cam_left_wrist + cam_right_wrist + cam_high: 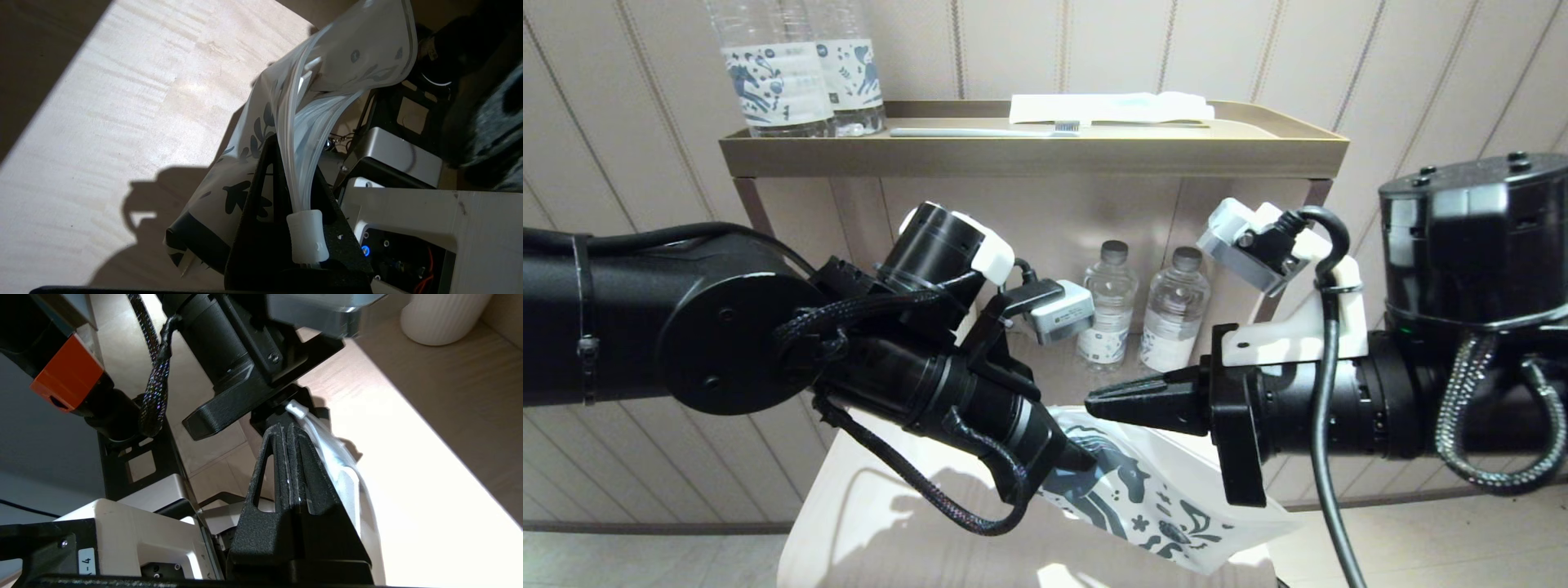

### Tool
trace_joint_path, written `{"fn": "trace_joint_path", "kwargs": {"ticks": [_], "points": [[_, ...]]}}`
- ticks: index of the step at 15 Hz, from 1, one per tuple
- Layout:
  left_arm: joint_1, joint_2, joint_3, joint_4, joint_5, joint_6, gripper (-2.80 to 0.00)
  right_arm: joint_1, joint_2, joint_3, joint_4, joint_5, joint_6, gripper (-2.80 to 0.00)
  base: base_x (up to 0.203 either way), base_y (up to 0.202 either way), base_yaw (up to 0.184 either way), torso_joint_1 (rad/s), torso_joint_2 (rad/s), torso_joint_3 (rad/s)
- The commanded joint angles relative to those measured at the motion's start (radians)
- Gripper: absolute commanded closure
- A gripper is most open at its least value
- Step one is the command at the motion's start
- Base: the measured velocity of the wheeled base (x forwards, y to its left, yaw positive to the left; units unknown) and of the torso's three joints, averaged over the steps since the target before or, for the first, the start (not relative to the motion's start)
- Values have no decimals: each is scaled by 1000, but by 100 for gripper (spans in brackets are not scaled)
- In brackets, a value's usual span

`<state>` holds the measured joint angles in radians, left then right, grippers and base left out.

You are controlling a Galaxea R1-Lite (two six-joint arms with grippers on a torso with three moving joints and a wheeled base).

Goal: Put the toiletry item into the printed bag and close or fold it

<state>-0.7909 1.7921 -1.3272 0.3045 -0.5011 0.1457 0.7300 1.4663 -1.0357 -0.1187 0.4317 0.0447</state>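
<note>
Printed bag [1168, 506] hangs in the air between my arms, above the pale worktop [874, 523]. Left end effector [1072, 459] pinches its zip strip at one end; right end effector [1098, 402] is clamped flat on the same strip beside it. Strip's long axis runs between us. A toothbrush lies on the tray above.

The white plastic pouch printed with dark blue figures [1156, 506] hangs above the pale wooden table [866, 523], between the left gripper [1072, 457] and the right gripper [1098, 406], which meet at its top edge. Behind, two small clear water bottles [1143, 306] stand on a lower shelf. On the tan tray [1029, 151] above, two larger bottles [800, 73] stand at the left end, a pale toothbrush [984, 131] and a white packet [1111, 106] to their right.
</note>
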Motion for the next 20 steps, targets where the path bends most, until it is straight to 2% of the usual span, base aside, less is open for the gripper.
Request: {"fn": "trace_joint_path", "kwargs": {"ticks": [1,4,5,20], "points": [[-1,-8,1,6,-2,0,0,1,-3,4,-1,4,-4,0,0,0,0,0,0,0],[-1,-14,-3,13,-15,0,0,0,-1,18,-2,4,-32,0,0,0,0,0,0,0],[0,-16,-3,16,-20,2,0,0,2,23,-3,4,-45,-280,0,0,0,0,0,0],[-1,-13,-7,28,-20,5,0,0,71,-1,-14,2,-90,-280,0,0,0,0,0,0]]}}
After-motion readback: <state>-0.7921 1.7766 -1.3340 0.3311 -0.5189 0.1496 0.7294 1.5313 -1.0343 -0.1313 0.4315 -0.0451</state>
